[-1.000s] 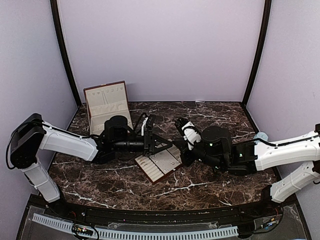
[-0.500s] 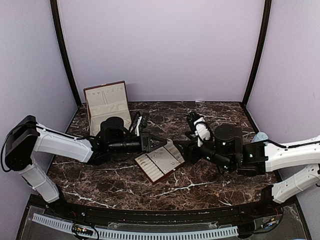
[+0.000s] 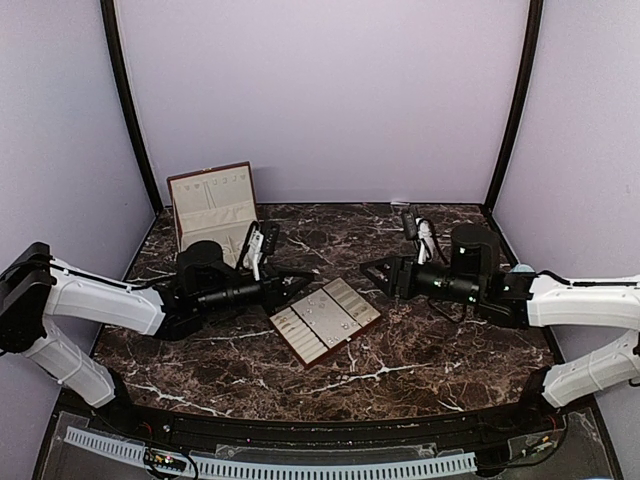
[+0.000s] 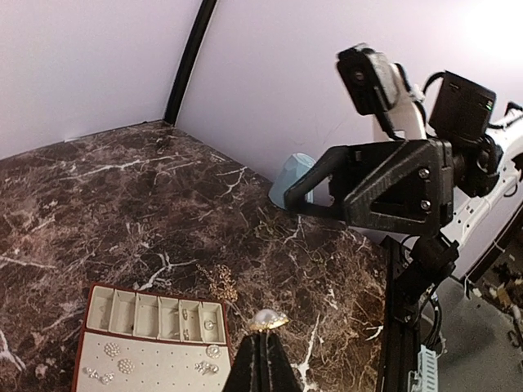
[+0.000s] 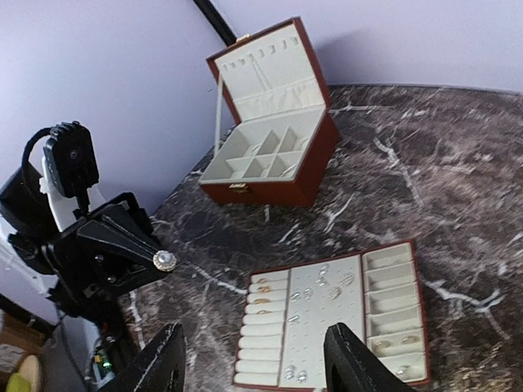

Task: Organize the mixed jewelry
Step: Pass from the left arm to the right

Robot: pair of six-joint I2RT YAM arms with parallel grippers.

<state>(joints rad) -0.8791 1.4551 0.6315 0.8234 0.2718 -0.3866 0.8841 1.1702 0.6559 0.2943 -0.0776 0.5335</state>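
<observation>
As found: jewelry and claws

While most of the mixed jewelry [image 5: 315, 290] lay scattered in the cream slotted tray [image 3: 325, 320], one round pearly stud [image 4: 268, 319] was pinched in the left gripper [image 4: 263, 347], whose jaws were pressed together just beside the tray. The right gripper [image 5: 255, 347] stood spread and held nothing, apart on the tray's opposite side. The box [image 3: 212, 205] stood open behind.

Soft, even light falls from above, leaving the lilac walls [image 3: 320, 100] bright and shadows faint. The marble table [image 3: 420, 350] carries a mild sheen. The left wrist view washes out at upper right; a round jewel [image 5: 165, 260] glints in the right wrist view.
</observation>
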